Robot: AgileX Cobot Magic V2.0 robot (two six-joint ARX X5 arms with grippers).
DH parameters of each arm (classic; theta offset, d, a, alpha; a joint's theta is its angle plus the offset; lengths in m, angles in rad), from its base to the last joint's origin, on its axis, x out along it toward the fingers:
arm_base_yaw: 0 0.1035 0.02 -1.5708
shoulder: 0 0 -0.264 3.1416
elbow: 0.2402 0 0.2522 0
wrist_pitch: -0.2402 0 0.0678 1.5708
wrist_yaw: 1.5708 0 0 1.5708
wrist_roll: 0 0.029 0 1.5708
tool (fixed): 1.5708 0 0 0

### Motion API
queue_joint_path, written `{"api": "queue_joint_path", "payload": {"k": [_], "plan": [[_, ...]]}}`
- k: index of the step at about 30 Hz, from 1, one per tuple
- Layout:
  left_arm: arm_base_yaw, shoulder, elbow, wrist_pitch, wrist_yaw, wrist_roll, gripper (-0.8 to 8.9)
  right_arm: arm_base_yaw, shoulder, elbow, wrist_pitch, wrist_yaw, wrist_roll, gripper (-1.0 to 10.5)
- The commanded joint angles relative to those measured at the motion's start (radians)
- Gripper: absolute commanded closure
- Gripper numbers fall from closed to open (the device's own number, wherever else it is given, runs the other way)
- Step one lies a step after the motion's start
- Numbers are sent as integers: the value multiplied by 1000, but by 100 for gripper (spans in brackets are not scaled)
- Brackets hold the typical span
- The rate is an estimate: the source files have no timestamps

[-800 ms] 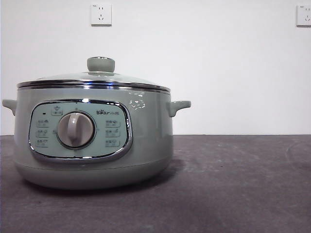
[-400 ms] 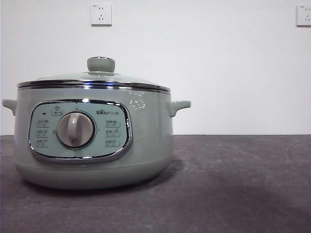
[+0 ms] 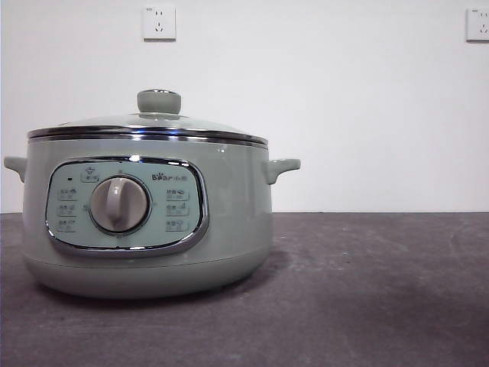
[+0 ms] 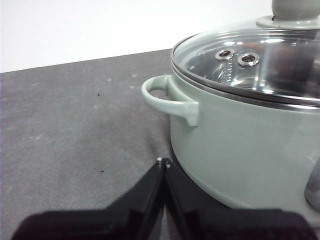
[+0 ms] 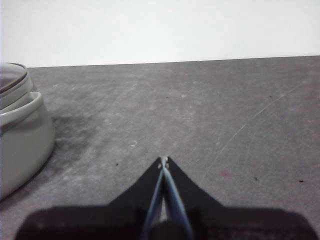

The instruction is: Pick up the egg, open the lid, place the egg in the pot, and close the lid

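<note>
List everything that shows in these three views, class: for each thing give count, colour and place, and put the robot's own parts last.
pot: one, pale sage green, on the table.
lid: one, glass with steel rim and grey-green knob, closed on the pot.
control panel: one, chrome-framed with a central dial, on the pot's front.
table: one, dark grey, under the pot.
wall sockets: two, white, high on the white wall.
egg: none in view.
left pincer: one, black, shut, low beside the pot's handle.
right pincer: one, black, shut, over bare table beside the pot.
</note>
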State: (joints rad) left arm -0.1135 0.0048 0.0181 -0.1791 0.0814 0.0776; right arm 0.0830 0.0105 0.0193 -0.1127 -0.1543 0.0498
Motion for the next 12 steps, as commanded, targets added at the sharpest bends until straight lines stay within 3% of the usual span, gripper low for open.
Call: {"api": "queue_joint_path", "payload": {"k": [1, 12], "plan": [[3, -3, -14, 0, -2, -6, 816, -2, -10, -13, -14, 3, 32, 945], [3, -3, -14, 0, -2, -6, 816, -2, 12, -13, -60, 8, 90, 946]]}}
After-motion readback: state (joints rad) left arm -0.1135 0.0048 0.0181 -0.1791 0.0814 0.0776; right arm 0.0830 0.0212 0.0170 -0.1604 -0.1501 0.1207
